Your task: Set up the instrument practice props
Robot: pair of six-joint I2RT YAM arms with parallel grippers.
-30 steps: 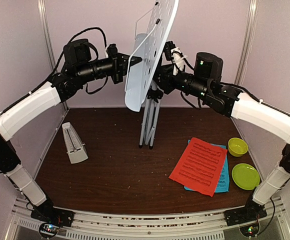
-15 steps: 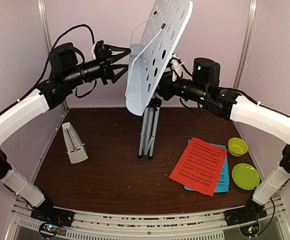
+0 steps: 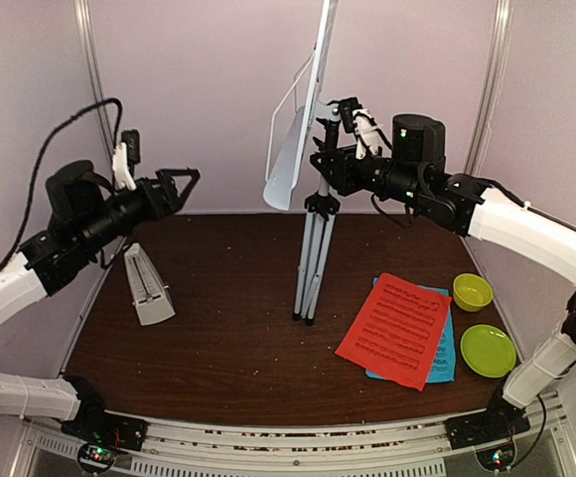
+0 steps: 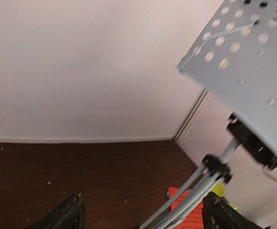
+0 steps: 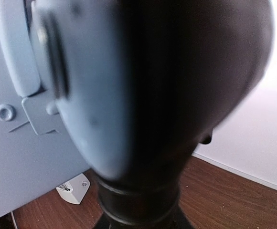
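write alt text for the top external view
A pale-blue music stand stands at centre, the right fingers clamped on its black joint under the desk. The left fingers hang open, clear of it, near a grey metronome. Red page over blue page, lime bowl and plate lie at right.

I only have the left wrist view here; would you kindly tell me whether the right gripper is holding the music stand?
Observer: Yes, the right gripper is closed on the music stand, just beneath the desk.
Operator: Thank you. Where is the metronome?
Observer: The metronome stands upright on the left side of the table, well apart from the stand's legs.
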